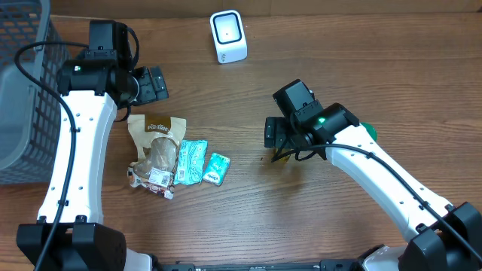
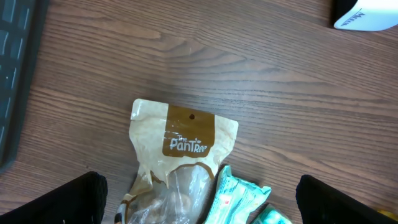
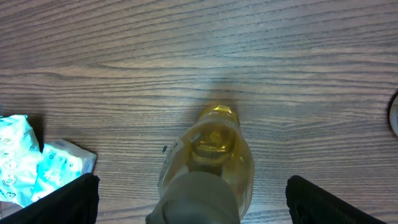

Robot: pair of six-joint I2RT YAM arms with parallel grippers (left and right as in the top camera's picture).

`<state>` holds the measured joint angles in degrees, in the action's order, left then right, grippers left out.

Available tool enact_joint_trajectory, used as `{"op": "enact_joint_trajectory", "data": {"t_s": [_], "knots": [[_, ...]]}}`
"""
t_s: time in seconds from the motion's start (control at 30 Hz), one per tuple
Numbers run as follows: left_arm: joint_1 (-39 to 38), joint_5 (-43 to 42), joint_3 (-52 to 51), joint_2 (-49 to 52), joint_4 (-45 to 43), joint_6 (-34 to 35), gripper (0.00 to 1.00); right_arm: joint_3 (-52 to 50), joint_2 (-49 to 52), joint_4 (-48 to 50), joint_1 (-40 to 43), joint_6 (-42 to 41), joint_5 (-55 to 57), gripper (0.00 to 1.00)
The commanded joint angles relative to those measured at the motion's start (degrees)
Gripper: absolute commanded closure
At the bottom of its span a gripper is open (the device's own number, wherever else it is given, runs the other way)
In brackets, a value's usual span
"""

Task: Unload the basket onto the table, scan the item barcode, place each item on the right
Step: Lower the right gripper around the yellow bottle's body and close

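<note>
The bottle (image 3: 208, 165), small and filled with yellowish liquid, sits on the worktop (image 1: 339, 60) right of centre, mostly hidden from above by the right arm's wrist. The right fingers (image 3: 68, 202) stand wide apart on either side of it, gripping nothing. I judge the step in hand to be the pickup. It calls for a straight descent so the bottle's body ends up centred between the fingers, then a firm close on the widest part. A smooth round bottle can roll or slip, so the grip should leave the label side free to face the scanner (image 1: 228, 36), which stands at the far edge, well apart. Where the barcode lies cannot be told. To the left, a brown snack bag (image 2: 180, 155) and two teal packets (image 1: 192, 160) lie together. The left fingers (image 2: 68, 199) hover over them, also apart and empty, near a grey basket (image 1: 22, 90).
</note>
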<state>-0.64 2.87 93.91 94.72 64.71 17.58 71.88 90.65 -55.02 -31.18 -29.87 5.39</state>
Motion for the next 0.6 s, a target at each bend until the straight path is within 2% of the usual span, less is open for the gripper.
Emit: {"op": "enact_joint_trajectory", "data": {"t_s": [0.0,0.57], "knots": [[0.1,0.5,0.7,-0.3,-0.2,-0.9,0.01,-0.3,0.0,0.5,-0.3,-0.3,1.2,0.07],[0.1,0.5,0.7,-0.3,-0.2,-0.9,0.0,-0.3,0.0,0.5,-0.3,-0.4,3.1,0.08]]}}
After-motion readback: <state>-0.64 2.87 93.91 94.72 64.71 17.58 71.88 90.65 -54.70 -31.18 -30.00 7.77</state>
